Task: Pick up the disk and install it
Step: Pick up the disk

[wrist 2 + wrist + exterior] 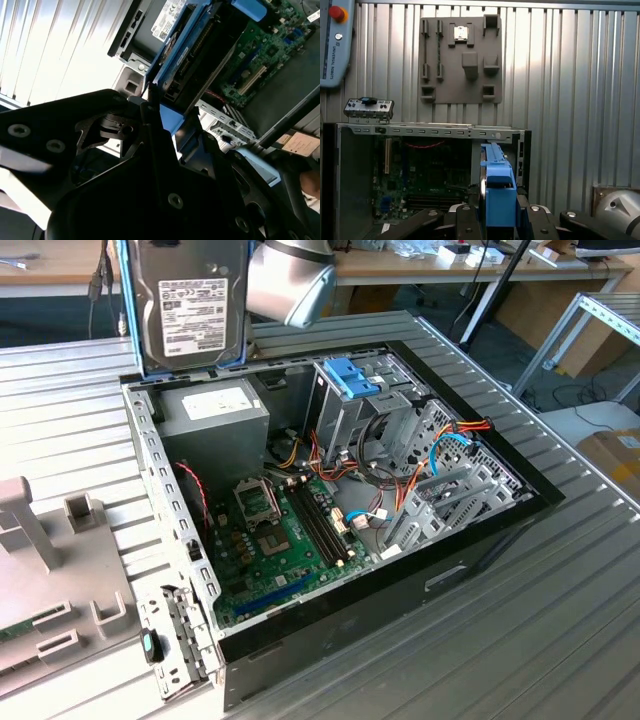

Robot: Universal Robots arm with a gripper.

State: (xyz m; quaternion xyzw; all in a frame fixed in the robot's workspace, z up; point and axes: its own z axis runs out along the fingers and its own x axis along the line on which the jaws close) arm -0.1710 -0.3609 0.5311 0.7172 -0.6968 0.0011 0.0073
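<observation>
The tool [499,222] is clenched on the blue end tab of the disk [192,300], its black fingers [466,220] pressed against either side of the tab in the first wrist view. The disk hangs on edge in the air above the open computer case [500,515], over the case's far wall near the power supply [215,415]. It is well clear of the blue-topped drive cage [350,380] inside the case. The case lies on the ribbed metal desk [540,640]. Since the hold is on the tab alone, the carry probably calls for slow, smooth motion so the drive does not swing or slip. It also seems wise to square the carrier's long edges to the cage's opening before lowering, and to stay clear of the loose cables [395,475] beside the cage.
</observation>
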